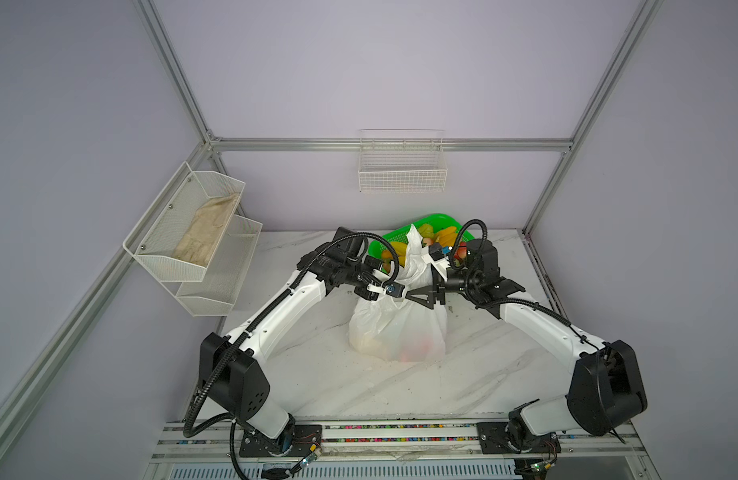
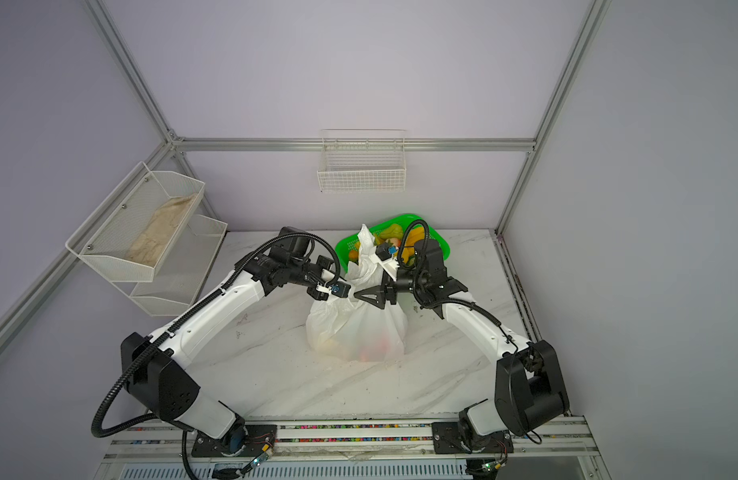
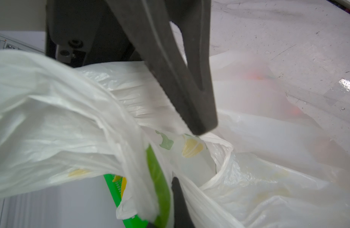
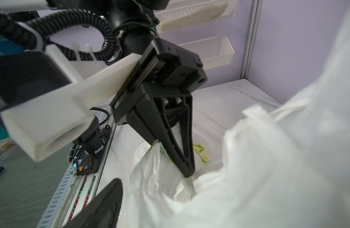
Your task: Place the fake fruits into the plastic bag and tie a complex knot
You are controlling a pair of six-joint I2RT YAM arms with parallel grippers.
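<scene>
The plastic bag (image 1: 400, 328) stands mid-table in both top views (image 2: 359, 328), with red and orange fake fruits (image 1: 417, 347) showing faintly through it. More fake fruits (image 1: 440, 237), bananas among them, lie in the green basket (image 1: 440, 218) behind it. My left gripper (image 1: 400, 293) is shut on a bunched strip of the bag's top (image 3: 176, 197); the right wrist view shows its tips pinching it (image 4: 188, 173). My right gripper (image 1: 409, 296) meets it from the right and is open. One of its fingers (image 4: 105, 203) shows; bag plastic hides the other. A loose handle (image 1: 413, 245) sticks up.
A white mesh shelf (image 1: 201, 232) with a beige cloth hangs on the left wall. A white wire basket (image 1: 402, 166) hangs on the back wall. Aluminium frame posts stand at the table's corners. A rail (image 1: 400, 434) runs along the front edge.
</scene>
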